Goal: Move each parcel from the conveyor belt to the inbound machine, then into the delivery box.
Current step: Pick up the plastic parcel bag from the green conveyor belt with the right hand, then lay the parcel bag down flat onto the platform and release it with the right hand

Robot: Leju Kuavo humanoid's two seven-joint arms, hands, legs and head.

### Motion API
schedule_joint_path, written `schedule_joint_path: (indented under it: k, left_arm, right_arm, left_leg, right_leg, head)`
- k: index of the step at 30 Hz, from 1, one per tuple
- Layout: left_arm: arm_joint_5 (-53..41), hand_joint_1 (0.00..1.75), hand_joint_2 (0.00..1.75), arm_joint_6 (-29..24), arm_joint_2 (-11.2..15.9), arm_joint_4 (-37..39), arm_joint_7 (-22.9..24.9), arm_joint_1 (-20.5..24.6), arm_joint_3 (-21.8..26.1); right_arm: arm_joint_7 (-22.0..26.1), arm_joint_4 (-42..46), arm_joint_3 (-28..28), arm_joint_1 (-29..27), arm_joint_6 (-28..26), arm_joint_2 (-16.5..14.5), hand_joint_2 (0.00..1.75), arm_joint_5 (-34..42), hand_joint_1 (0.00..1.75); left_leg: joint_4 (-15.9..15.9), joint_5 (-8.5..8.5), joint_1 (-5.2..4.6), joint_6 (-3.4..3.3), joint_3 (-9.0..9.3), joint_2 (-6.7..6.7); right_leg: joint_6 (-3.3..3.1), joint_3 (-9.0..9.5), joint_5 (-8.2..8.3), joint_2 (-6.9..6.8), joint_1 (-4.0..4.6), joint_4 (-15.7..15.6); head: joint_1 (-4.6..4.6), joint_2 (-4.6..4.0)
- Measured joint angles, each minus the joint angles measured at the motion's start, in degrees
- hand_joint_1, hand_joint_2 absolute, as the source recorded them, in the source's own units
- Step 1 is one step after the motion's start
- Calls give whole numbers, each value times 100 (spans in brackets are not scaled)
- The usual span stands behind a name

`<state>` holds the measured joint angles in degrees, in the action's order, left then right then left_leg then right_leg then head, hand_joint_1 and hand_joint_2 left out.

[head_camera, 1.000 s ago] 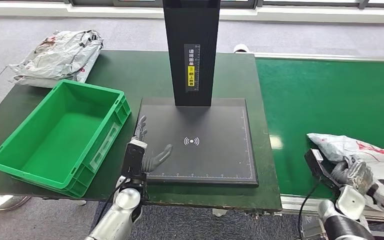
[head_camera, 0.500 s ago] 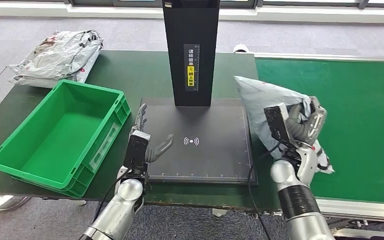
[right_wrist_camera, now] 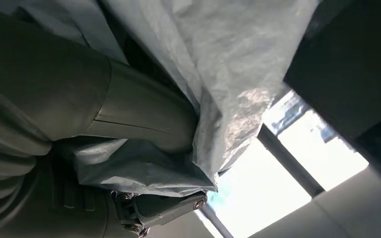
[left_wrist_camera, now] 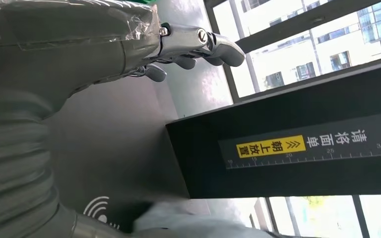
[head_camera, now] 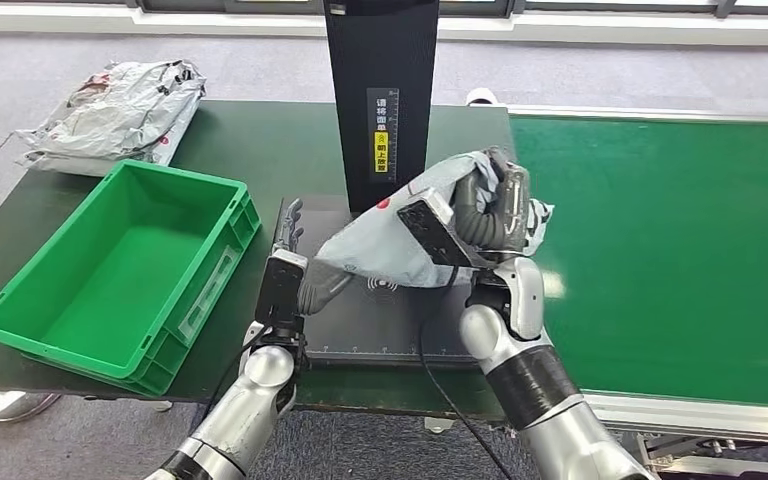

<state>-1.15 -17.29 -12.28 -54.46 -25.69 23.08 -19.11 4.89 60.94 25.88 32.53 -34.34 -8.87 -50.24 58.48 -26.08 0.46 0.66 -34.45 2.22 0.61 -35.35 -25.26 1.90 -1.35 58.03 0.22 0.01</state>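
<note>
Right hand (head_camera: pixel 495 205) grips 1 parcel (head_camera: pixel 400 245) above the scanner pad (head_camera: pixel 460 320), not yet laid down. Left hand (head_camera: pixel 295 270), fingers spread, waits beside it. Box (head_camera: pixel 20 310) is empty: both placements remain.

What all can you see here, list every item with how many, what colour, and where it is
Parcel: one, grey plastic mailer, held up over the scanner plate.
Parcel pile: several grey-white bags, exact count unclear, far left corner of the table.
Crate: one, green, empty, left on the table.
Scanner plate: one, black, middle of the table.
Scanner post: one, black with a yellow label, behind the plate.
Table: one, dark green.
Conveyor belt: one, bright green, to the right.
Left hand: one, grey, fingers apart, at the plate's left edge, under the parcel's low end.
Right hand: one, grey, grips the parcel.
</note>
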Motion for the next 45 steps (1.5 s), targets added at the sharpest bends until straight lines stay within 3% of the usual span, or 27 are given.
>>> schedule_joint_path:
  k: [4, 5, 8, 9, 13, 19, 22, 30, 33, 38, 45]
  left_arm:
    - [72, 0, 175, -1, -17, 140, -15, 117, -8]
    - [84, 0, 175, 0, -17, 171, -15, 141, -8]
    - [103, 0, 175, 19, -16, 264, -11, 207, -8]
    - [108, 0, 175, 30, -15, 293, -10, 225, -8]
    - [154, 0, 175, 47, 20, 412, 3, 258, -8]
    - [172, 0, 175, 43, 102, 547, 34, 249, -8]
    - [172, 0, 175, -8, 143, 577, 74, 217, -8]
    - [167, 0, 175, -177, 193, 209, 108, 90, 83]
    - [167, 0, 175, -248, 197, 31, 83, 22, 155]
    - [167, 0, 175, -329, 199, -243, -12, -82, 336]
    - [267, 0, 175, -415, 149, -380, -178, -105, 456]
  right_arm:
    - [-179, -327, 424, 247, 750, -127, 175, 160, 175]
    - [-221, -412, 539, 291, 974, -156, 175, 210, 159]
    - [-361, -676, 892, 397, 1657, -234, 175, 347, 30]
    - [-428, -782, 1010, 435, 1958, -251, 175, 383, 2]
    - [-663, -1238, 1464, 476, 2883, -274, 175, 418, 0]
    - [-831, -1539, 1757, 515, 3110, -268, 175, 362, 0]
    - [-974, -1607, 1814, 503, 3059, -235, 175, 386, 0]
    - [-923, -1412, 1665, 37, 2311, 34, 175, 656, 0]
    - [-524, -1073, 1430, -249, 1840, 108, 175, 883, 0]
    - [816, -286, 724, -711, 963, 196, 175, 1995, 0]
    - [2028, 376, 76, -1118, 776, 199, 175, 3669, 0]
  left_leg:
    - [0, 0, 0, 0, 1, 0]
    - [0, 1, 1, 0, 1, 0]
    - [0, 1, 1, 1, 1, 1]
    - [0, 1, 1, 1, 1, 1]
    - [0, 0, 1, 1, 1, 2]
    - [0, 0, 0, 1, 1, -2]
    - [1, 0, 0, 1, 2, -4]
    - [1, 0, 0, 1, 0, -2]
    - [1, -1, 0, 1, 0, -2]
    - [1, -2, 0, 1, -1, -1]
    - [1, -2, 0, 0, 0, -2]
  right_leg:
    - [0, 0, 0, 2, 1, 0]
    - [0, 0, 0, 2, 1, 0]
    - [0, 0, 0, 2, 1, 0]
    - [-1, 0, 0, 2, 1, 0]
    - [-1, -1, 0, 1, 1, 0]
    - [-1, -5, 0, 4, 0, -1]
    - [-1, -7, 0, 6, 0, -2]
    - [-1, -5, 0, 2, 0, -1]
    - [-1, -5, 0, 3, 0, -2]
    - [0, -5, -1, 2, 0, -2]
    - [0, -4, 0, 2, 0, -2]
  head:
    - [0, 0]
    - [0, 1]
    - [-1, 0]
    - [-1, 0]
    - [-1, -1]
    - [0, 0]
    - [0, 0]
    - [1, 1]
    - [0, 1]
    - [0, 1]
    - [0, 0]
